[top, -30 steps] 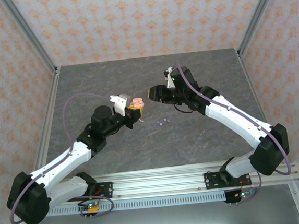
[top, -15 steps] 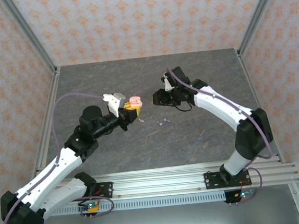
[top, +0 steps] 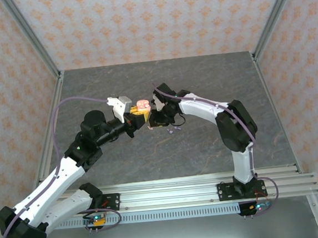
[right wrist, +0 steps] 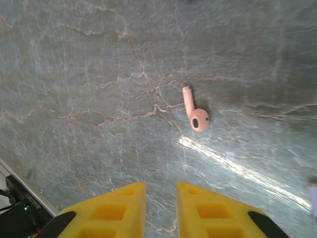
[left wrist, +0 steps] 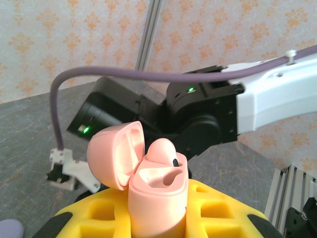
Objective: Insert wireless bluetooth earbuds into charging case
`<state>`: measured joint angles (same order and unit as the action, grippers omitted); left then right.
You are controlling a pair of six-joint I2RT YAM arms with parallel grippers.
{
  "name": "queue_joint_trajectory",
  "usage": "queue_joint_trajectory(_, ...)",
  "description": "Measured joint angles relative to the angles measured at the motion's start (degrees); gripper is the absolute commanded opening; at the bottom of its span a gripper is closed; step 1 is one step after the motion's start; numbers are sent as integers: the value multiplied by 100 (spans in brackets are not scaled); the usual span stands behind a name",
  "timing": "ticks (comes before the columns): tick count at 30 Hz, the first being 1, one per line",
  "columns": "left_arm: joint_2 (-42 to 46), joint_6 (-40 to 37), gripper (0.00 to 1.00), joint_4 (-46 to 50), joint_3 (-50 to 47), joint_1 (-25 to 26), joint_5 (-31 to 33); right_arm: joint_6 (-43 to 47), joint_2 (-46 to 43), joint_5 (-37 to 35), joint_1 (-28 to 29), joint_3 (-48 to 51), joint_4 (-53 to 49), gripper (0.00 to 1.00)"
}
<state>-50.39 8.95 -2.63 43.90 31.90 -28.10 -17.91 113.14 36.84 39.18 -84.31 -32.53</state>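
Open pink case, pink earbud lying flat

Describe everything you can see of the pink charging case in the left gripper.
The charging case looks like smooth, glossy salmon-pink plastic with rounded edges. Its hinged lid stands open, tilted back. One pink earbud sits in a well, and the well beside it looks empty. The case is held upright, clamped between the yellow fingers of the left gripper.

salmon-pink case, pink earbud. yellow fingers. grey table, marbled with pale and rusty veins. purple cable. white-and-black arms. cream walls with orange floral motifs.
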Motion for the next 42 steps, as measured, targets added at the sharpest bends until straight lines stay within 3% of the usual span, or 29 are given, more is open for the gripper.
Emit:
queue_joint_trajectory(16, -42, 0, 15, 74, 35, 0, -2, -2, 957, 146, 166, -466, 42, 15)
queue_joint_trajectory(42, -243, -2, 16, 142, 68, 0, -7, -2, 1294, -1012, 192, -1091, -442, 12)
